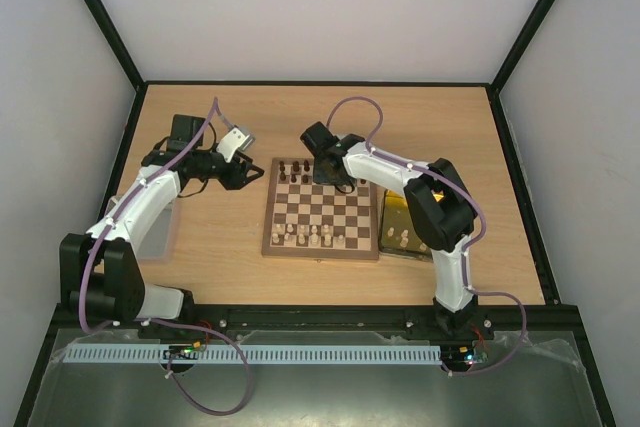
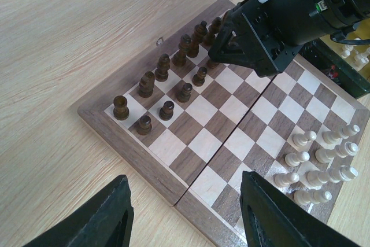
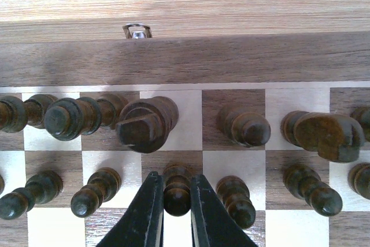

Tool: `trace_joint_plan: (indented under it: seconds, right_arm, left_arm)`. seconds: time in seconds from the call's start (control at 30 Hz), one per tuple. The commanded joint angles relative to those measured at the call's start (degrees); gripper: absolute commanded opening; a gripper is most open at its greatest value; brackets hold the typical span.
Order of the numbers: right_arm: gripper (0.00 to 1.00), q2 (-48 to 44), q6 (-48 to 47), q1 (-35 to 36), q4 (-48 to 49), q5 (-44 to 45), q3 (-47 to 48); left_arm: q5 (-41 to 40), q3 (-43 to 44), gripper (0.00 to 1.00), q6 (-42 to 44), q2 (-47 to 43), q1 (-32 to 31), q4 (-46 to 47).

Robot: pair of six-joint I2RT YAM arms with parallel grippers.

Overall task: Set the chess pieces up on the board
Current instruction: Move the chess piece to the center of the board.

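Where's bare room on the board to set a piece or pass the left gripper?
Free: the middle rows of the board, between the dark pieces and the cream pieces; also the table left of the board. Crowded: the far two rows, where the right gripper pinches a dark pawn, and the near rows.

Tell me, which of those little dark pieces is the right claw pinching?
The dark pawn between the fingers of the right gripper, in the second row just below the bulkiest dark piece; the neighbouring pawns stand free.

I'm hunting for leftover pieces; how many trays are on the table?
2: a gold tray beside the board's right edge, and a grey tray left of it, partly beneath the left arm.
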Motion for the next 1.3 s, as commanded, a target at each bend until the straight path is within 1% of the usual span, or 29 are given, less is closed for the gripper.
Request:
trace_joint_plan:
  seconds: [0.0, 0.8, 1.13, 1.27]
  right_arm:
    - [0.08, -1.5, 0.4, 0.3, -0.7, 0.3, -0.2]
    - [0.09, -1.0, 0.3, 1.0, -1.7, 0.5, 1.5]
    - [0.14, -1.2, 0.0, 1.2, -2.5, 1.4, 2.1]
    - [0.17, -1.2, 0.0, 1.1, -2.5, 1.5, 2.2]
  left_arm:
    - [1.6, -0.7, 0.53, 0.9, -1.2, 0.3, -0.9]
    - [1.7, -0.7, 0.54, 1.0, -1.2, 0.3, -1.0]
    - [1.8, -0.6, 0.55, 1.0, -1.0, 0.3, -1.0]
    - [1.6, -0.7, 0.55, 1.0, -1.0, 0.3, -1.0]
